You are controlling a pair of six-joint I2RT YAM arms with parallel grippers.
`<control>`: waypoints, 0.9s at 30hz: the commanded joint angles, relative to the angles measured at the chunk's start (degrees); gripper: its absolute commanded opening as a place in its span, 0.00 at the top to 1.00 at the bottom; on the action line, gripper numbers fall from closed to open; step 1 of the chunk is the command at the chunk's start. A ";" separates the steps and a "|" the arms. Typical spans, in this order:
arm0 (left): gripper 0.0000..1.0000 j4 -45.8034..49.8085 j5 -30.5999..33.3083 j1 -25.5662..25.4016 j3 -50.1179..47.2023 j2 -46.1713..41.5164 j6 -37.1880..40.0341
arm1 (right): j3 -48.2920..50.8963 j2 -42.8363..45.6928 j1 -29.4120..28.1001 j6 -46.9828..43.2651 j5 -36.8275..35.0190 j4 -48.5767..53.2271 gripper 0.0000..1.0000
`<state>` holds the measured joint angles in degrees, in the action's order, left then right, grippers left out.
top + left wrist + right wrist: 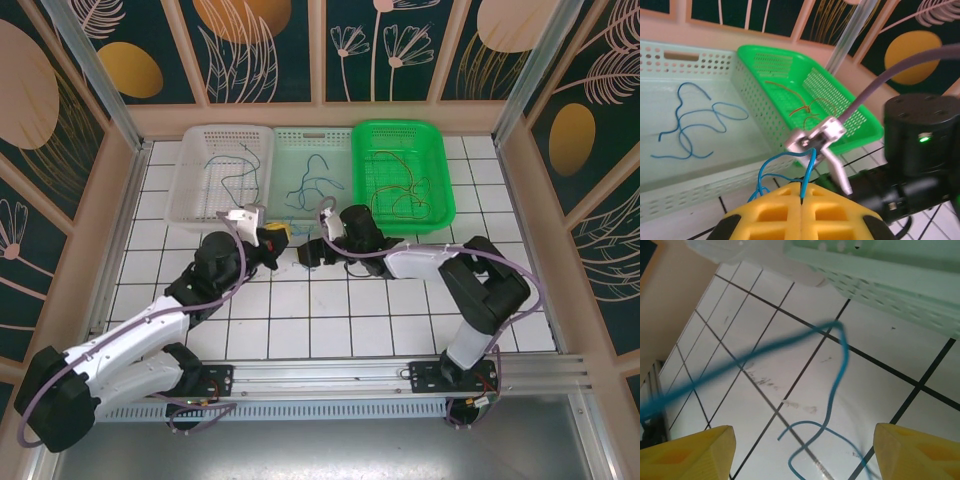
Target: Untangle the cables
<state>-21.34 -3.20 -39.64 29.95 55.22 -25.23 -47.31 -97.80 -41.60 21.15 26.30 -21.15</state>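
Pinching the blue cables [810, 167] in the left claw [802, 200], pads [775, 210] pressed together, well above the desk [300, 320] beside the pale basket [747, 107]. Spread wide at the right claw [802, 450], gripping nothing, strand [837, 370] dangling ahead. Could miss the strand on closing, or cinch the tangle by pulling

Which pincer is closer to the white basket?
Left. The left pincer is by the near right corner of the white basket; the right pincer is farther right, by the pale-green basket.
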 commanded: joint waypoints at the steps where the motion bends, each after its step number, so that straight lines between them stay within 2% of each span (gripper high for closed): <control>1: 1.00 -6.83 -2.42 0.10 -1.84 -2.30 -2.28 | -2.37 -2.68 -0.93 1.53 -4.40 -3.98 0.31; 3: 1.00 -7.91 -2.78 0.09 -2.66 -3.54 -2.45 | -3.17 -3.75 -0.85 0.83 -6.56 -2.55 0.40; 4: 1.00 -8.22 -2.78 0.10 -3.05 -4.31 -2.48 | -3.82 -4.03 -0.85 0.30 -7.33 -1.48 0.48; 7: 1.00 -7.85 -2.40 0.13 -3.71 -6.32 -2.30 | -5.37 -3.74 -0.85 -1.26 -10.79 3.56 0.82; 9: 1.00 -6.87 -1.67 0.12 -4.02 -7.87 -1.89 | -5.46 -2.39 -0.61 -2.60 -13.71 6.58 0.97; 10: 1.00 -5.89 -1.09 0.10 -4.03 -8.71 -1.48 | -5.28 -1.38 -0.37 -3.14 -15.30 8.19 1.00; 14: 1.00 -2.19 0.19 0.13 -4.03 -11.61 0.28 | -3.09 4.37 0.55 -4.64 -20.63 12.60 1.00; 20: 1.00 1.74 1.21 0.15 -3.68 -13.71 1.68 | -1.74 13.00 1.64 -8.25 -32.83 21.47 1.00; 24: 0.95 8.19 4.56 0.15 -2.43 -12.73 2.82 | -1.41 19.36 3.59 -10.65 -40.73 26.49 1.00; 27: 0.90 11.69 8.35 0.15 -2.09 -11.37 1.58 | -0.53 24.92 5.29 -12.25 -43.31 27.43 1.00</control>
<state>-14.94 0.82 -39.64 26.52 43.11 -24.10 -49.28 -77.60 -37.58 11.94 -9.89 2.00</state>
